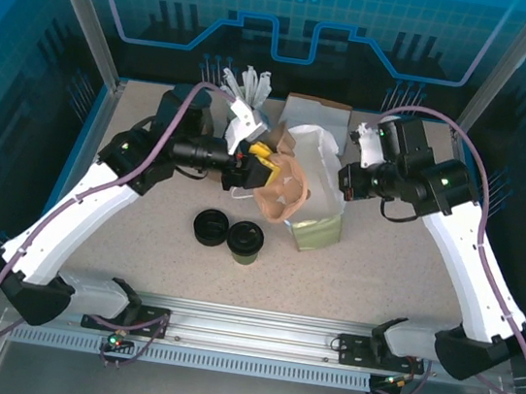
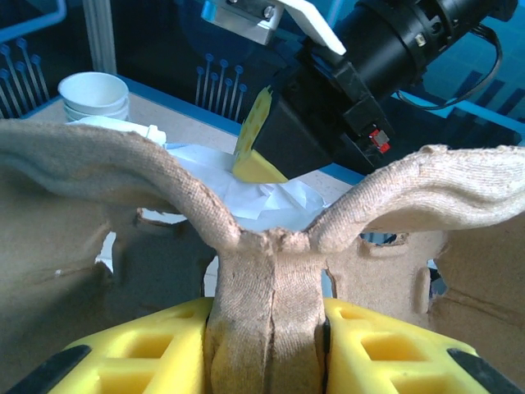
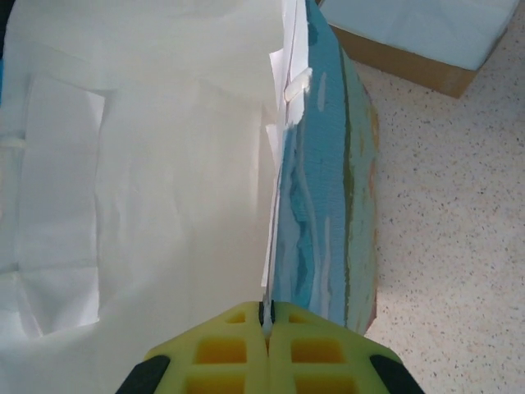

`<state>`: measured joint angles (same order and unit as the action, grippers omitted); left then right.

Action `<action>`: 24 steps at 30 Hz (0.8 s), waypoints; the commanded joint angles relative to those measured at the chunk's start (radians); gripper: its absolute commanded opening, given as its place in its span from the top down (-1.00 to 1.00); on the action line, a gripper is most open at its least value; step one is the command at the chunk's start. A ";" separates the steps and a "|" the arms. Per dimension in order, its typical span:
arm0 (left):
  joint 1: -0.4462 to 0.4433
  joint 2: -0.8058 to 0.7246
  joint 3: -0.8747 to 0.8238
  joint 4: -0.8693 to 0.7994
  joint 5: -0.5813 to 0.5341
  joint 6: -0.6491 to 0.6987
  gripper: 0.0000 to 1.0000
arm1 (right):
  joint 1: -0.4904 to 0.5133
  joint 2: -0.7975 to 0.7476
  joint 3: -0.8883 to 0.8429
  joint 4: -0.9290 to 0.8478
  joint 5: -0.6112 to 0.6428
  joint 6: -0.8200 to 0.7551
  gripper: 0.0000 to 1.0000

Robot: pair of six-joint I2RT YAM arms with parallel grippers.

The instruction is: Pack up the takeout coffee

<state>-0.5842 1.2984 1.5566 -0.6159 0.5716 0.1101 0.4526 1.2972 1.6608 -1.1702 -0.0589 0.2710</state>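
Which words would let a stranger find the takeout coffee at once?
Start at the white paper bag. Nearer the arm bases sit two black rounds. The takeout coffee is the right one, with pale green sides; the lid stack is all black.

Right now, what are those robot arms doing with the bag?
The left tool is gripping a brown cup tray right next to the white bag. The right tool is pinching the bag's edge. The coffee sits on the table beside a stack of lids, so it isn't packed yet.
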 commanded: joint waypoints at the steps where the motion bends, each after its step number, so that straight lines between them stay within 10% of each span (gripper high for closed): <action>1: -0.025 0.042 0.044 0.008 0.052 -0.001 0.28 | 0.005 -0.057 -0.047 -0.004 0.006 -0.015 1.00; 24: -0.060 0.239 0.138 -0.121 0.112 0.078 0.27 | 0.005 -0.154 -0.179 0.014 -0.045 -0.007 1.00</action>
<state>-0.6392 1.5120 1.6592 -0.6880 0.6418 0.1501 0.4526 1.1591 1.4910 -1.1667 -0.0723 0.2710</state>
